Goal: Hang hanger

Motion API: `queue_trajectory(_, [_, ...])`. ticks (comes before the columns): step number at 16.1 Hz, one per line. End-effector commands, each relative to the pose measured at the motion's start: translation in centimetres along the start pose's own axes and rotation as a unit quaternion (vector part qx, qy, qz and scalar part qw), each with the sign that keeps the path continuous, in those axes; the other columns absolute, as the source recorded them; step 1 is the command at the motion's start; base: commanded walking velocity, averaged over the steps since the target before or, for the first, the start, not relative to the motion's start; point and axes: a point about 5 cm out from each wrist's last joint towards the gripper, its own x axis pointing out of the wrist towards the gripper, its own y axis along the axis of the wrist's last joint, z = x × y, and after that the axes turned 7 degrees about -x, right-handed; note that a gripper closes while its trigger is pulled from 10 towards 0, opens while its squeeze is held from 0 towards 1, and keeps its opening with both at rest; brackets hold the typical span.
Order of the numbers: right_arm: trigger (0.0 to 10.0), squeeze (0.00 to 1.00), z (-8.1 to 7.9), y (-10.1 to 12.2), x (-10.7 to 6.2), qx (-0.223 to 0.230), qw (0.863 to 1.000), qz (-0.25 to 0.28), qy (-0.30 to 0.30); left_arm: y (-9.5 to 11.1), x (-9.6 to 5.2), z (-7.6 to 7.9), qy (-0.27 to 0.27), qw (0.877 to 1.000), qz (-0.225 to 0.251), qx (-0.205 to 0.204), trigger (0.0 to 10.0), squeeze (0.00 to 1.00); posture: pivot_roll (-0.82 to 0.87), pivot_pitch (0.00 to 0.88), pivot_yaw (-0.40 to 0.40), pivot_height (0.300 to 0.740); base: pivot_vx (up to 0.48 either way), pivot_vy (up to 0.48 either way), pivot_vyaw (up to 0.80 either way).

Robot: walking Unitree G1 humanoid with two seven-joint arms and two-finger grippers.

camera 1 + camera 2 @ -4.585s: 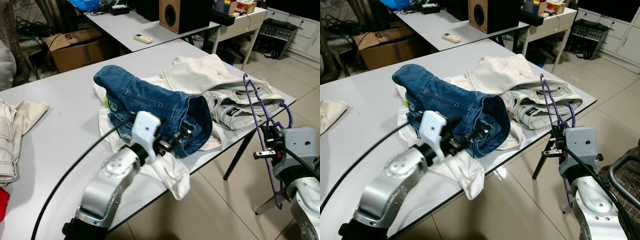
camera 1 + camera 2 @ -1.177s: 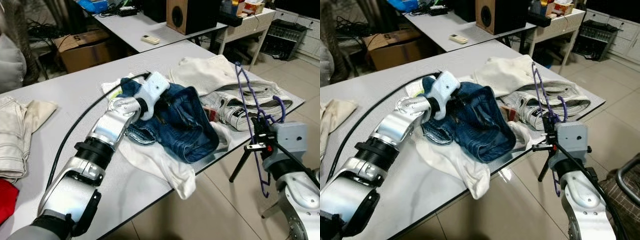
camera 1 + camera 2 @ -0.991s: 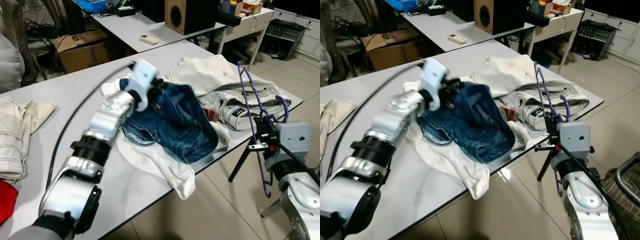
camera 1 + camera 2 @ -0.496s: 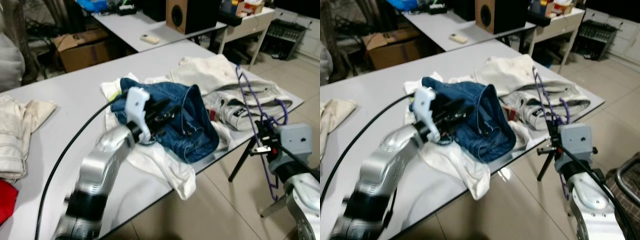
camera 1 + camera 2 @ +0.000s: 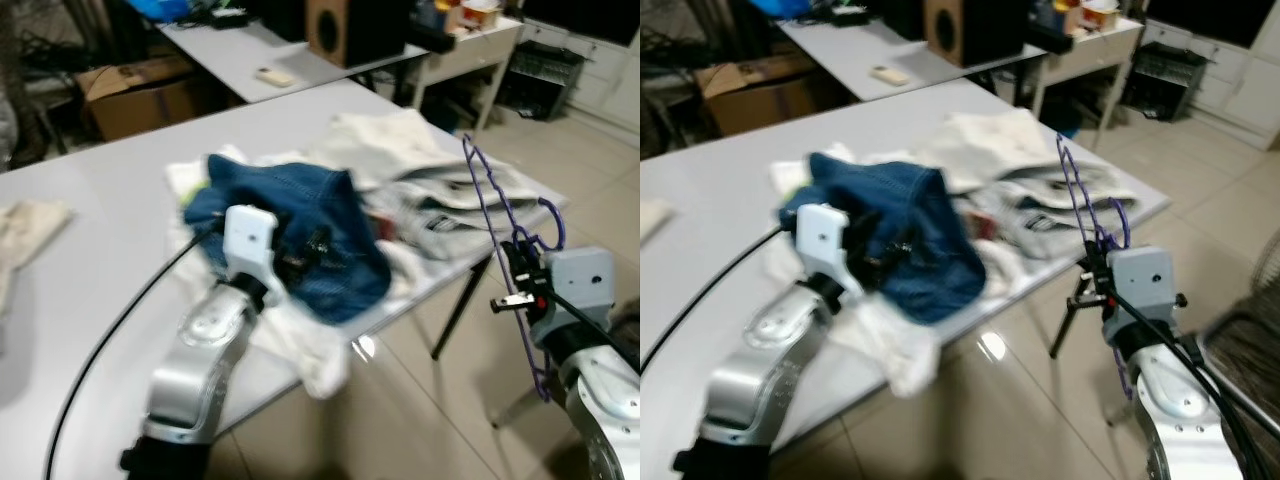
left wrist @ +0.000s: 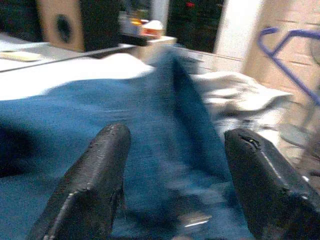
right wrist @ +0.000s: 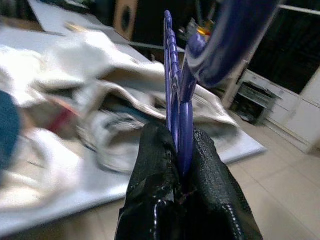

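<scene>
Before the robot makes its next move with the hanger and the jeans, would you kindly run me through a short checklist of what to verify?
1. Right gripper holds the purple hanger: ok, fingers pinched on its wires.
2. Hanger clear of the table: ok, held upright off the table's edge, beside the pale clothes.
3. Left gripper ready to take the jeans: ok, fingers spread wide, denim between them.
4. Left gripper actually touching the jeans: cannot tell, the pictures are blurred.
5. Jeans free of the white cloth beneath: not ok, they lie piled on it.
6. Rail or hook to hang on: cannot tell.
</scene>
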Motion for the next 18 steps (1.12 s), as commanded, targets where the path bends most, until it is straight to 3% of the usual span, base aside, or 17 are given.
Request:
queue_trajectory(1, [10.0,0.0,0.1,0.4,0.1,-0.001,1.0,0.006,-0.003,0.3,0.0,-0.1,0.005,1.0,0.0,0.011,10.0,0.93,-0.21,0.019,0.015,0.74,0.0,-0.48,0.0])
queue_trajectory(3, [10.0,0.0,0.1,0.2,-0.1,0.007,1.0,0.002,-0.009,0.2,0.3,0.0,0.009,1.0,0.001,0.016,10.0,0.84,-0.21,0.015,0.026,0.74,0.0,-0.176,0.0])
queue_trajectory(5, [10.0,0.0,0.1,0.1,-0.3,0.011,1.0,0.001,-0.011,-0.2,0.4,-0.1,0.018,0.999,-0.015,0.022,10.0,0.62,-0.22,0.017,0.03,0.74,0.0,0.0,0.0])
queue_trajectory(6, [10.0,0.0,0.0,0.0,-0.3,0.011,1.0,-0.001,-0.011,-0.4,0.4,-0.1,0.013,1.0,-0.019,0.02,10.0,0.64,-0.22,0.018,0.03,0.74,0.0,0.0,0.0])
queue_trajectory(7, [10.0,0.0,0.0,0.1,-0.2,0.01,1.0,-0.001,-0.008,-0.4,0.5,-0.3,0.015,1.0,-0.015,0.009,10.0,1.0,-0.22,0.018,0.03,0.74,0.0,0.0,0.0])
queue_trajectory(8, [10.0,0.0,0.0,0.2,-0.1,0.009,1.0,0.0,-0.007,-0.4,0.6,-0.5,0.019,1.0,-0.013,0.007,10.0,1.0,-0.22,0.018,0.03,0.74,0.0,0.0,0.0])
queue_trajectory(11, [10.0,0.0,-0.2,0.4,0.1,0.011,1.0,0.003,-0.009,0.0,1.7,-2.8,0.103,0.994,-0.009,0.016,10.0,1.0,-0.23,0.021,0.053,0.74,0.0,0.0,0.0])
queue_trajectory(13, [10.0,0.0,-0.3,0.4,0.1,0.011,1.0,0.005,-0.008,0.2,2.0,-3.9,0.139,0.989,-0.013,0.04,10.0,1.0,-0.24,0.022,0.057,0.74,0.0,0.0,0.0])
queue_trajectory(15, [10.0,0.0,-0.4,0.4,0.1,0.009,1.0,0.006,-0.008,0.1,1.6,-5.4,0.201,0.978,-0.024,0.04,10.0,0.35,-0.23,0.023,0.057,0.74,0.0,0.0,0.0])
queue_trajectory(16, [10.0,0.0,-0.4,0.4,0.2,0.008,1.0,0.006,-0.008,0.1,1.5,-5.7,0.211,0.976,-0.027,0.04,10.0,0.3,-0.23,0.025,0.056,0.74,0.0,0.0,0.0])
queue_trajectory(17, [10.0,0.0,-0.4,0.5,0.3,0.007,1.0,0.007,-0.007,-0.2,1.5,-5.9,0.216,0.975,-0.035,0.023,10.0,0.08,-0.23,0.025,0.056,0.74,0.0,0.0,0.0])
queue_trajectory(18, [10.0,0.0,-0.5,0.5,0.3,0.007,1.0,0.008,-0.006,-0.3,1.6,-5.8,0.212,0.976,-0.037,0.012,10.0,0.0,-0.23,0.026,0.051,0.74,0.0,0.0,0.0])
